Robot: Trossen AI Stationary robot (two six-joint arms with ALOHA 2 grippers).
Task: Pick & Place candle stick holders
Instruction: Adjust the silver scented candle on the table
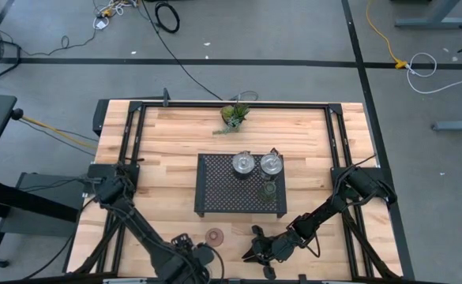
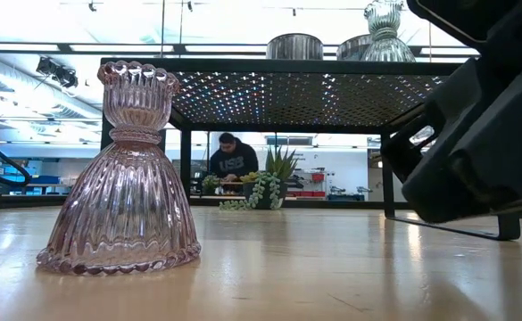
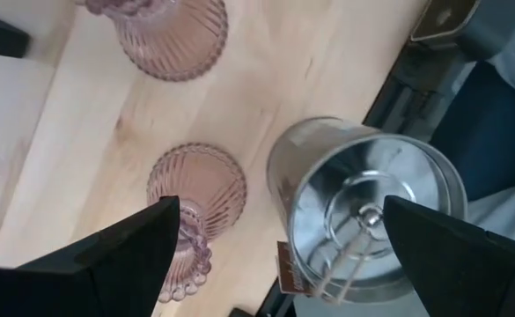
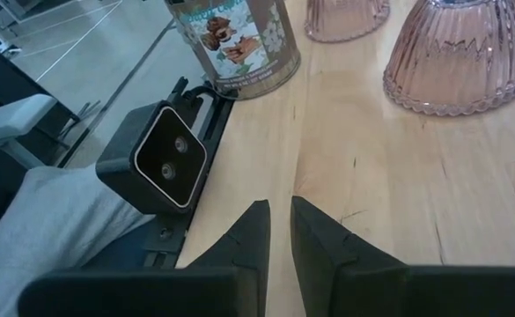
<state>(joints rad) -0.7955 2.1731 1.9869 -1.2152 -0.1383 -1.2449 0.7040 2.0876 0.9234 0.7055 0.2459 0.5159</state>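
A ribbed pinkish-red glass holder (image 1: 214, 235) stands on its wide base on the table near the front edge; it also shows in the low view (image 2: 122, 178). The left wrist view shows two such holders (image 3: 195, 189) (image 3: 171, 35) and a silver candle tin (image 3: 363, 207). Two silver holders (image 1: 243, 163) (image 1: 272, 163) and an olive-green one (image 1: 269, 189) stand on a black perforated rack (image 1: 219, 189). My left gripper (image 3: 283, 251) is wide open above the tin and the nearer pink holder, touching neither. My right gripper (image 4: 279, 229) is slightly open and empty, low over the table's front.
A potted green plant stands at the table's far edge. A labelled tin (image 4: 235, 40) and a small black camera (image 4: 156, 158) sit at the table's front edge near my right gripper. A person (image 2: 232, 159) is in the room beyond.
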